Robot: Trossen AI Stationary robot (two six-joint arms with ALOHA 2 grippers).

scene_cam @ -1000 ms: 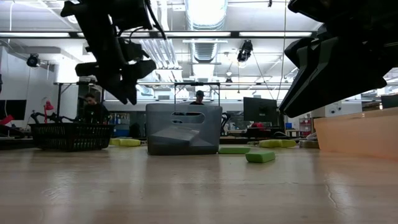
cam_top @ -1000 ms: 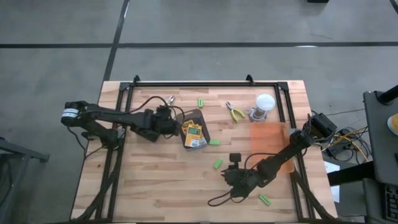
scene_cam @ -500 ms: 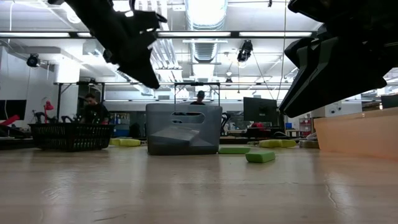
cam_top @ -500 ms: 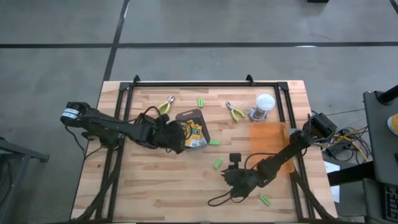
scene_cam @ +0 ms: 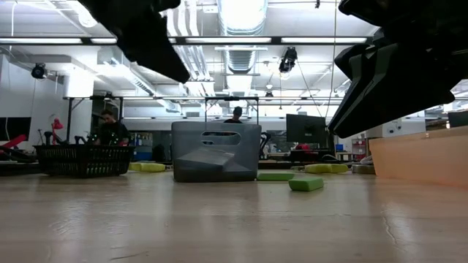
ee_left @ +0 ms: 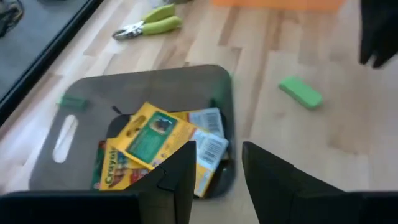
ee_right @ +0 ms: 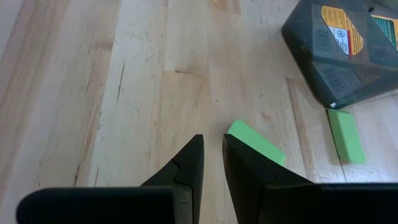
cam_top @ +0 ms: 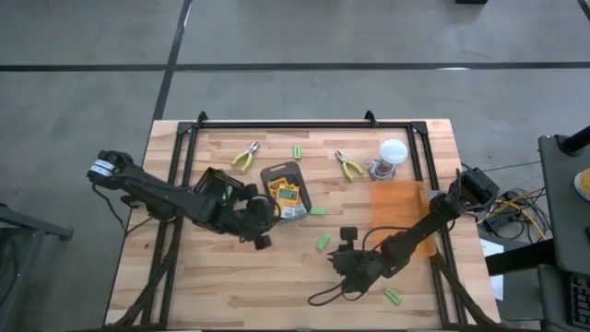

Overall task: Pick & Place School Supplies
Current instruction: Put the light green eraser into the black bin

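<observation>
- Three crayon boxes (ee_left: 152, 149) lie in the dark tray (ee_left: 81, 130)
- left hand (ee_left: 214, 168) hovers near it, fingers apart, empty
- right hand (ee_right: 211, 165) fingers nearly together, above the table (cam_top: 230, 286)

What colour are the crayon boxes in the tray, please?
Yellow and green crayon boxes, clearest in the left wrist view.

Yellow-and-green crayon boxes (cam_top: 287, 196) piled flat and overlapping inside the dark tray (cam_top: 277, 172); two yellow-handled pliers lying flat on the wood, one (cam_top: 244, 156) beside the tray, the other (cam_top: 348, 166) near the jar (cam_top: 389, 158); short bright-green sticks scattered singly: (cam_top: 298, 151), (cam_top: 318, 211), (cam_top: 323, 243), (cam_top: 393, 296).
</observation>
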